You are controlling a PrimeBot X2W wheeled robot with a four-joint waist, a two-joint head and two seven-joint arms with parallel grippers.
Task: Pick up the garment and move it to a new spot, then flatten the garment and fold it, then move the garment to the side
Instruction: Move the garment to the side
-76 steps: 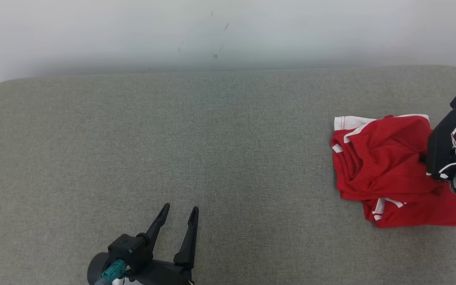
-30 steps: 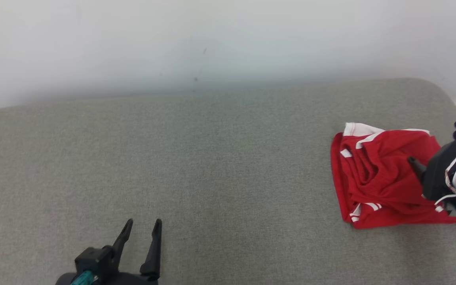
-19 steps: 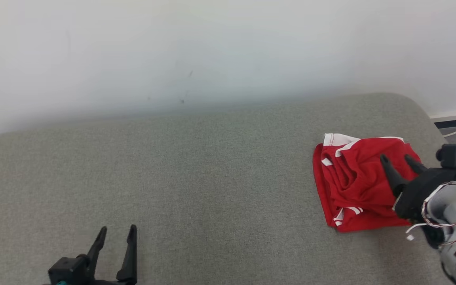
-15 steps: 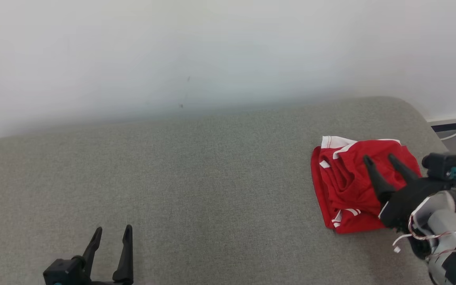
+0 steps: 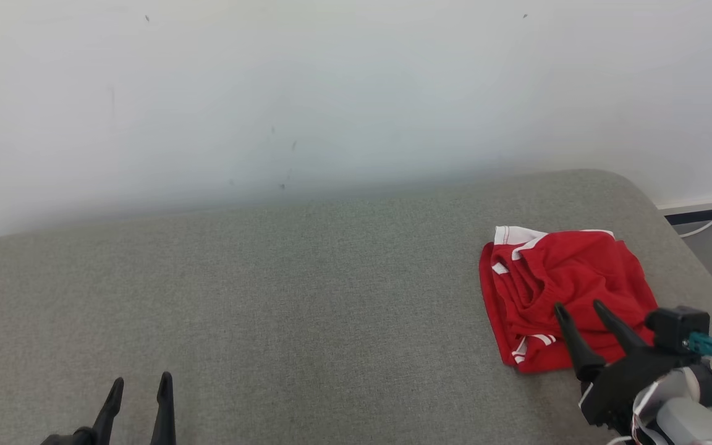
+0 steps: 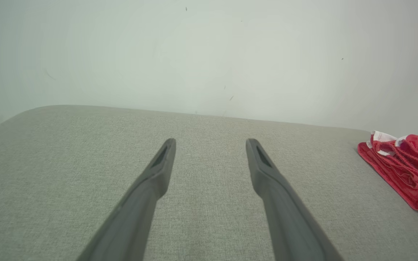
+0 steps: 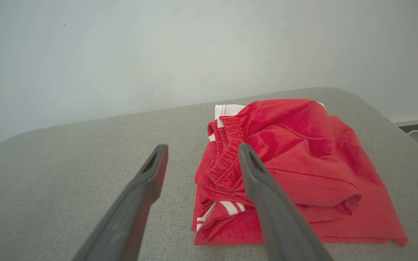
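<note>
Garment [image 5: 569, 290] by right edge; broad grey surface [image 5: 269, 296] leftward

Garment [image 5: 578, 278] on padded surface [image 5: 269, 296], right end; wall [image 5: 331, 80] behind.

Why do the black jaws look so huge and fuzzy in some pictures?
Left wrist view and right wrist view: the jaws sit right by the wide-angle camera, so they loom large with soft edges; right wrist view: the red garment beyond looks sharper; head view: even light, only faint shadows on the grey cushion.
</note>
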